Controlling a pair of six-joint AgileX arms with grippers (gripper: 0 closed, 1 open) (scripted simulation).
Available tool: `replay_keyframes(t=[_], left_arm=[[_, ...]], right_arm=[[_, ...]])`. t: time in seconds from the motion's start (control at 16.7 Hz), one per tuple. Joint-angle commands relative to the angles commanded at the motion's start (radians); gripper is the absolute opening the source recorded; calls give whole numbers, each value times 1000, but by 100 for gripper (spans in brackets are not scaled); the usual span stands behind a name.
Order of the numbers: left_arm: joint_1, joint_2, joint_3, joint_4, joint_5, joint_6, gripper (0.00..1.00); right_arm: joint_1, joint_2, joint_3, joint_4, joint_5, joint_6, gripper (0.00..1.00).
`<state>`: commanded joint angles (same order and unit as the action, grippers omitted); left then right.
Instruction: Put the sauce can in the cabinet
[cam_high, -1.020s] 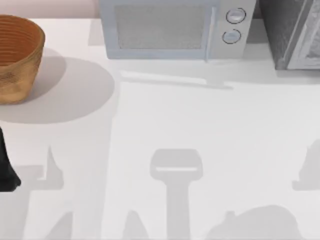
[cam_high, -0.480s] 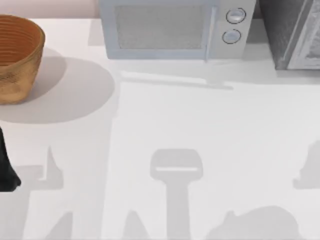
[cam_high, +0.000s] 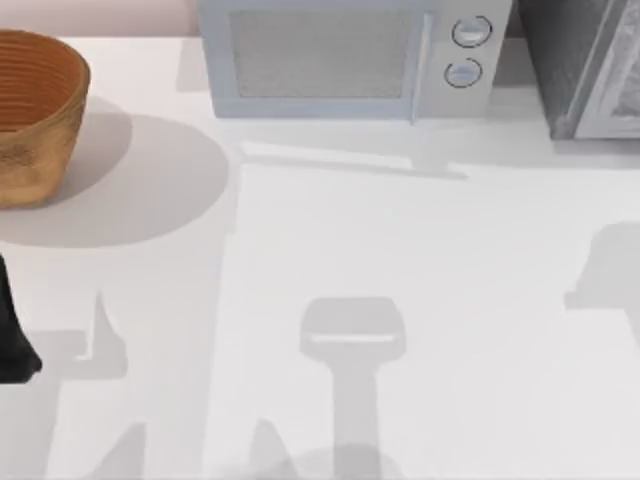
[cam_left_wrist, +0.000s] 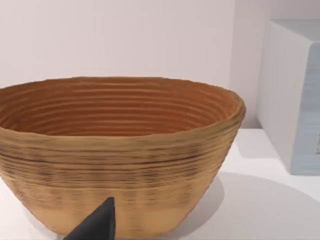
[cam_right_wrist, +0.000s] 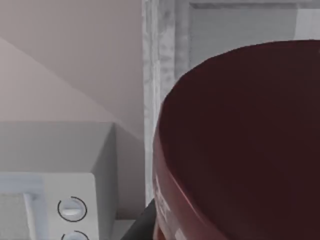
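Top view: the white table (cam_high: 420, 250) carries a basket (cam_high: 35, 115) at its far left, a microwave (cam_high: 350, 60) at the back in the middle, and the grey cabinet (cam_high: 585, 65) at the back right corner. A dark part of the left arm (cam_high: 12, 335) sits at the left edge of the table, in front of the basket.

Left wrist view: the basket (cam_left_wrist: 117, 155) stands close ahead, with a side of the microwave (cam_left_wrist: 292, 95) beyond it. One dark fingertip (cam_left_wrist: 97, 227) of the left gripper shows in front of the basket wall; I cannot tell how far its jaws are open, and nothing is seen between them.

Right wrist view: the can (cam_right_wrist: 245, 145) is right up against the camera, its dark maroon top large in the picture and a strip of label at its lower rim. Behind it stands the cabinet (cam_right_wrist: 165, 60) with its pale framed door, and to the side the microwave (cam_right_wrist: 55, 165) with its round knobs. A dark bit of the right gripper lies just beside the can's lower rim; whether the jaws are closed on the can I cannot tell.
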<state>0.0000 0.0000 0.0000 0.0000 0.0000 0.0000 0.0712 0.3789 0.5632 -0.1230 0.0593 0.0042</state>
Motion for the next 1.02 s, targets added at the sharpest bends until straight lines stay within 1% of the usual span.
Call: replay_keyframes(t=[0.18,0.36,0.78,1.02], left_arm=[[0,0,0,0,0,0,100],[0,0,0,0,0,0,100],[0,0,0,0,0,0,100],[0,0,0,0,0,0,100]], right_arm=[[38,193,294,-62,11,2,0],[73,329,554,-117,14,11,0],[121,745,1058,-296,78,26,0],[121,919,1247,-369,123,18,0]])
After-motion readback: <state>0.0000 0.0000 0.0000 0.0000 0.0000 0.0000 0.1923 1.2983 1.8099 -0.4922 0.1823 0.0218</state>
